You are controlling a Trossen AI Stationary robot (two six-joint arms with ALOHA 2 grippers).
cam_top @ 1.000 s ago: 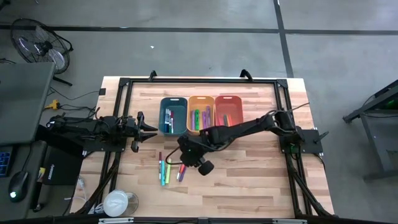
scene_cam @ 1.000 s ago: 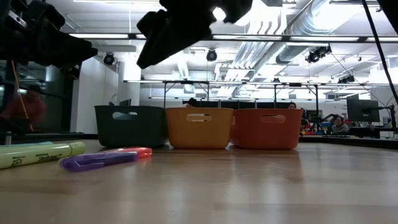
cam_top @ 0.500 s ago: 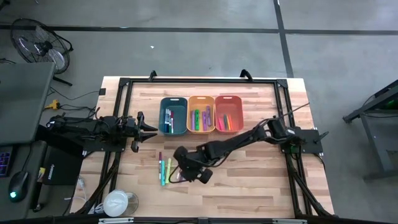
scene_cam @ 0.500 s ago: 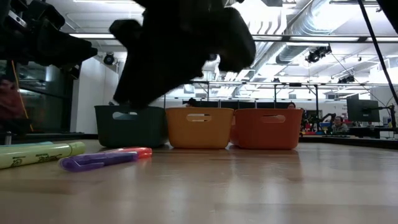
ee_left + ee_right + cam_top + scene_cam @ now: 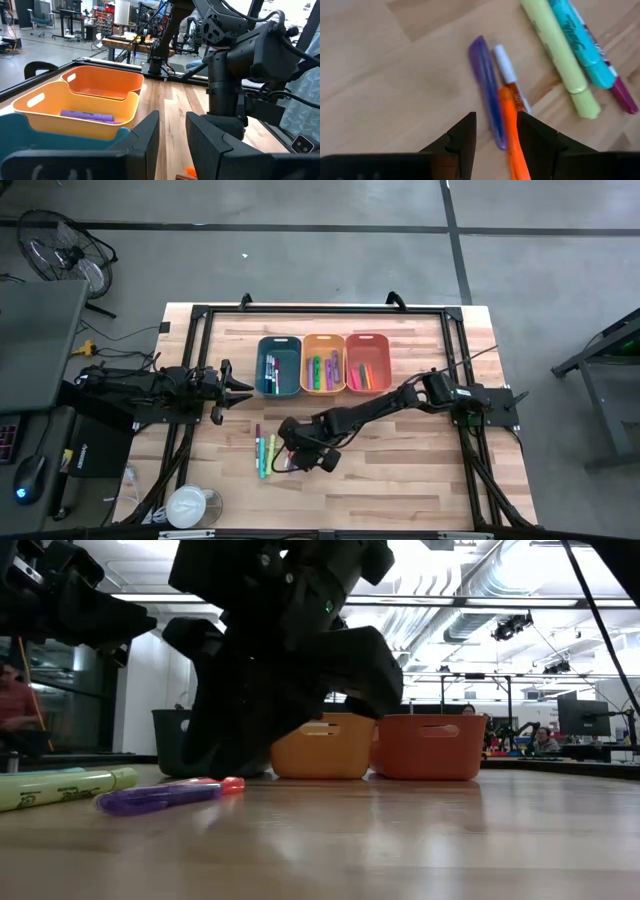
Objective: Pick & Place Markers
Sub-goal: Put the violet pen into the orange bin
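Right claw (image 5: 496,131) open over orange marker (image 5: 512,137)

teal bin (image 5: 170,740) mostly hidden behind right arm, orange marker (image 5: 512,135) running out of frame, magenta marker (image 5: 624,97) cut off

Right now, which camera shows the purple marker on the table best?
The right wrist view: the purple marker lies unobstructed ahead of the open right gripper. Low view shows it side-on; high view barely; left wrist not.

— What is the worktop (image 5: 400,470) made of?
— Pale, smooth wood with lines in it.
— And the bins (image 5: 430,747)?
— Smooth plastic. The markers (image 5: 490,95) look like shiny plastic too.
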